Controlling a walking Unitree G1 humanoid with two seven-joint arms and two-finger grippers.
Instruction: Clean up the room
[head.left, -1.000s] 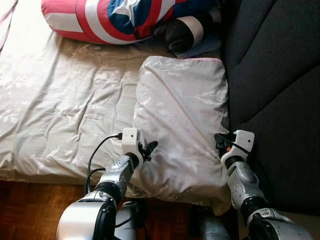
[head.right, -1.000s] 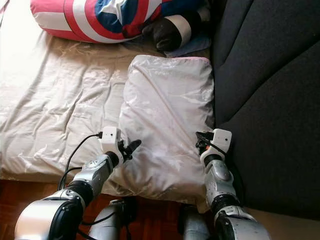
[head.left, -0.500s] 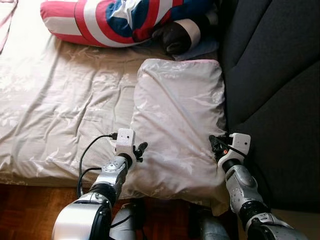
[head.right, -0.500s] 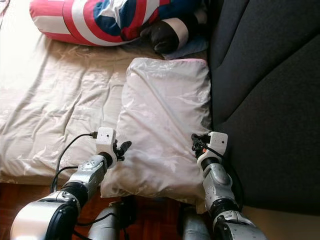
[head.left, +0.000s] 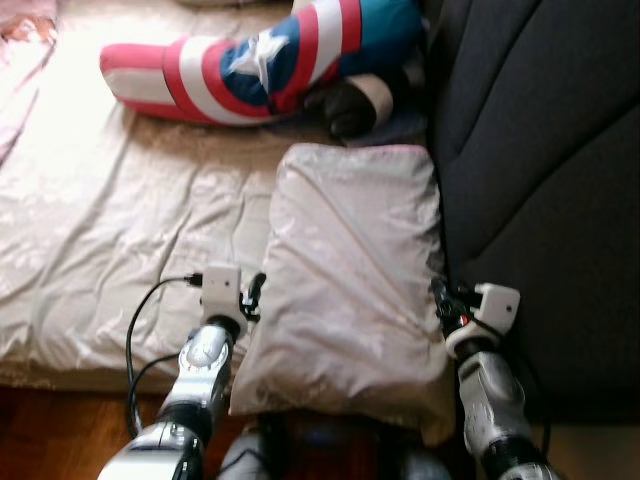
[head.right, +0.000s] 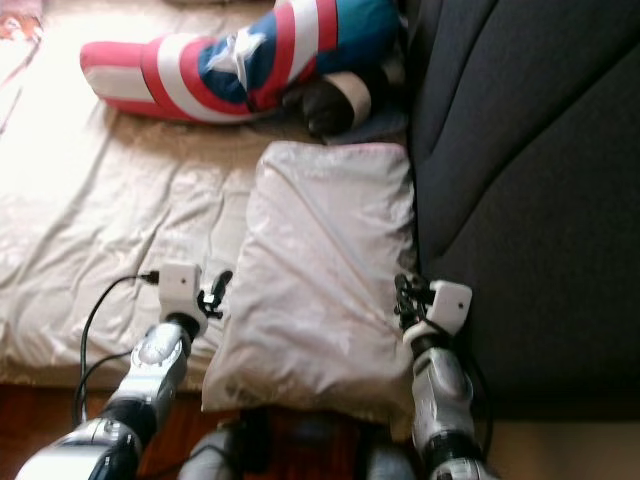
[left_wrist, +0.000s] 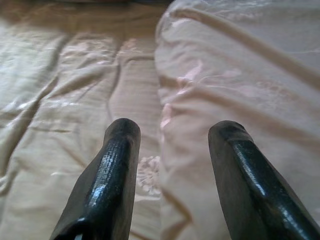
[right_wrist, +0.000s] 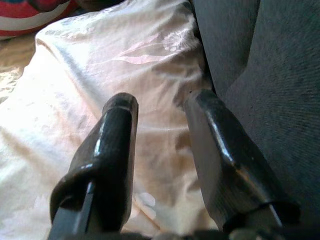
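A pale, wrinkled sheet (head.left: 110, 240) covers the bed across the left half of the frame, with a strip of dark wooden floor (head.left: 60, 430) in the lower left corner. At upper centre lies a long cushion (head.left: 250, 65) striped red, white and blue with a white star, its dark end toward the right. Lower left of centre, the left hand (head.left: 254, 293) sits at the left edge of the pale pillow (head.left: 350, 280); in the left wrist view its two black fingers (left_wrist: 107, 175) stand apart, one over the sheet and one over the pillow's edge. The pillow lies lengthwise in the middle of the frame, its right side against the dark grey headboard (head.left: 540, 170) that fills the right. At lower right, the right hand (head.left: 441, 297) is at the pillow's right edge beside the headboard, its fingers (right_wrist: 107, 155) spread apart over the fabric.
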